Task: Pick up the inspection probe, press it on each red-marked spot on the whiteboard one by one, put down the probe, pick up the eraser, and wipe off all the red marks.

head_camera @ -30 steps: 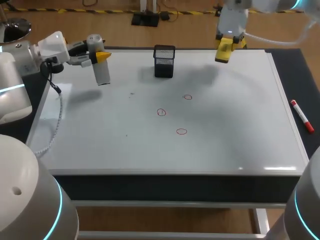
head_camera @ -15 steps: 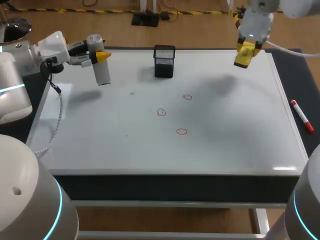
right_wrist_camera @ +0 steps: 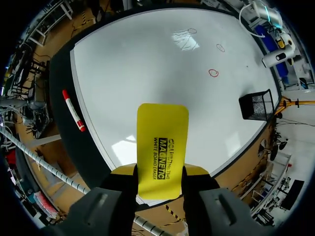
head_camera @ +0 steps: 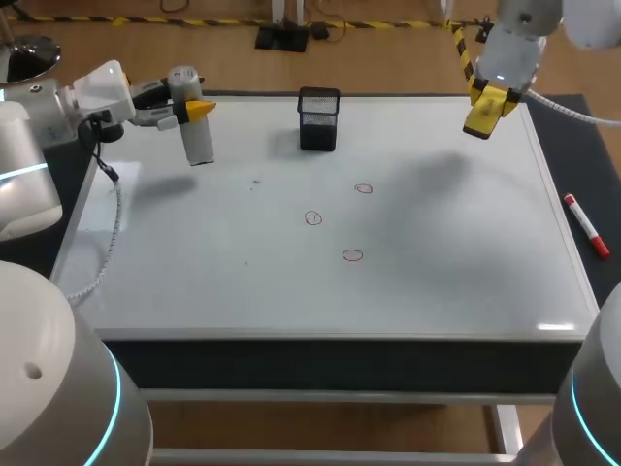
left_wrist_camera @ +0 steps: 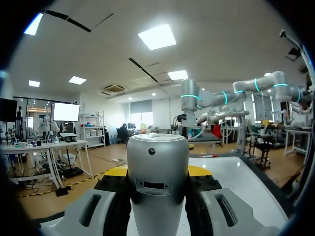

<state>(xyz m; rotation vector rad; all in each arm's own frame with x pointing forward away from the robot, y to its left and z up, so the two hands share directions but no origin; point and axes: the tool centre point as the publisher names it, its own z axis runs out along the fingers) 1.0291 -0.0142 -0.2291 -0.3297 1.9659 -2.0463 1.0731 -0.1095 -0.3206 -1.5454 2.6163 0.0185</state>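
Yellow flat eraser [right_wrist_camera: 162, 142] hung clamped in our right gripper [head_camera: 483, 116] near the far right corner of the glossy whiteboard [head_camera: 437, 272], while our left gripper [head_camera: 196, 109] clasped the grey cylindrical probe [head_camera: 199, 144] above its far left.

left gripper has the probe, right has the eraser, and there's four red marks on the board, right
Not quite: the head view shows three red marks, not four. The left gripper does hold the probe and the right gripper the eraser.

Open whiteboard [head_camera: 243, 282] all round the red marks [head_camera: 312, 218]. Black mesh holder [head_camera: 319, 118] upright near the far edge. Red marker [head_camera: 586, 225] lying past the right edge.
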